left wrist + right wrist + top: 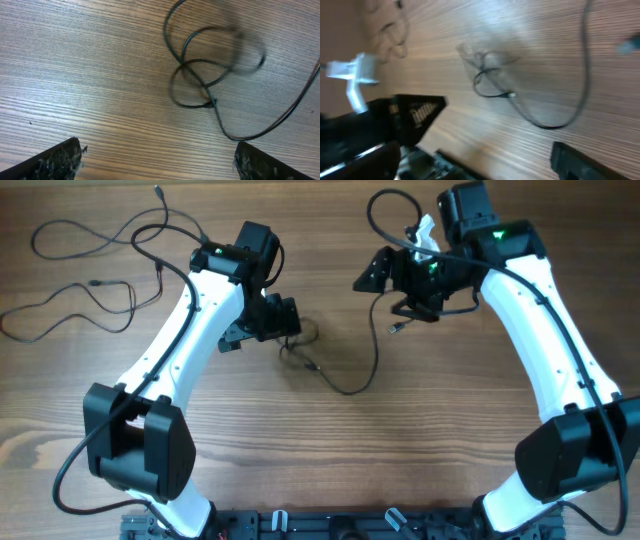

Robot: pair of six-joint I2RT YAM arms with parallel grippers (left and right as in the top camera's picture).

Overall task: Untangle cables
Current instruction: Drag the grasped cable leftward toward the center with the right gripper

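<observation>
Closest to the left wrist camera, my left gripper (157, 157) has its fingertips (60, 159) spread wide at the bottom corners, with nothing between them. Just beyond lies the knot (200, 82) in the cables (345, 385), a few small overlapping loops flat on the wooden table (450, 440), near centre. From it one strand sweeps right in a long curve and climbs toward my right gripper (497, 127). Its fingers also stand wide apart and empty above the wood. From overhead, a silvery plug end (396, 329) shows just near of that gripper. Other cords (80, 305) lie loosely at the far left, well apart from the knot.

I judge the cord thin, light and limp, sliding easily on smooth wood. Dragging an end would likely tighten the loops. I would pinch one strand on the outer loop, beside the crossing, and lift gently. The plug is the only stiff part and may snag.
</observation>
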